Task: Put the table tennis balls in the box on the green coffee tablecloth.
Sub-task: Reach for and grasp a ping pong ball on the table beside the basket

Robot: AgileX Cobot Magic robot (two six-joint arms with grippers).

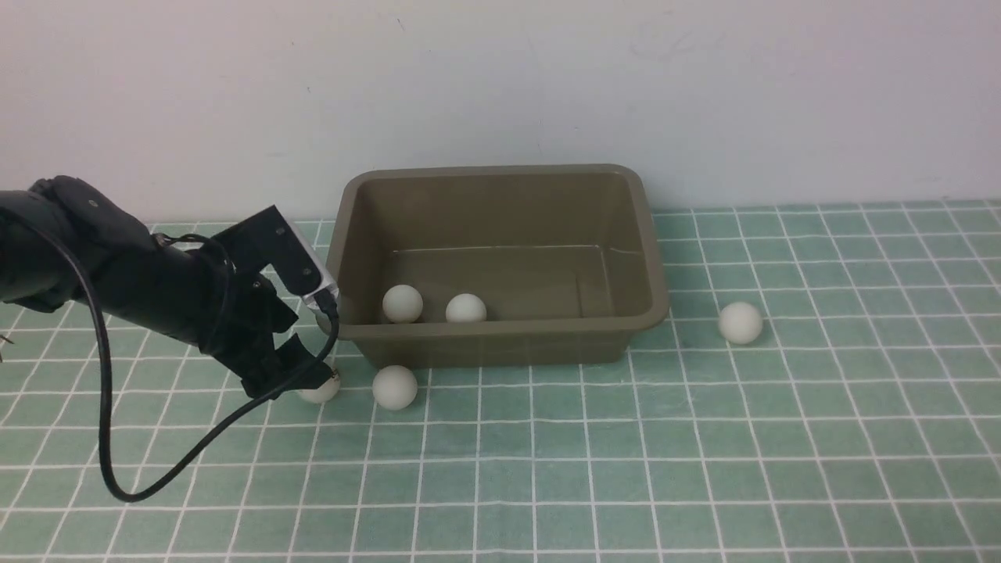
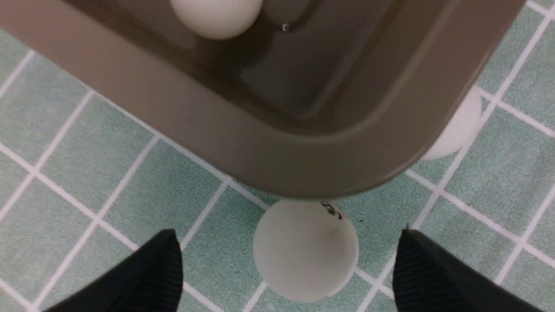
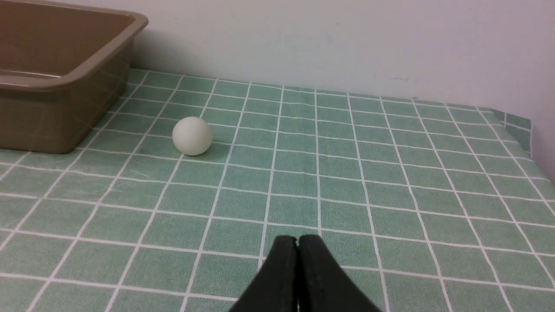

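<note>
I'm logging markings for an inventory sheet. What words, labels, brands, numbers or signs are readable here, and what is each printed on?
Small dark print on the white ball lying by the corner of the box: it sits right at the rim's edge and is too small and blurred to read.
Other balls, box walls, tablecloth: no text visible.
</note>
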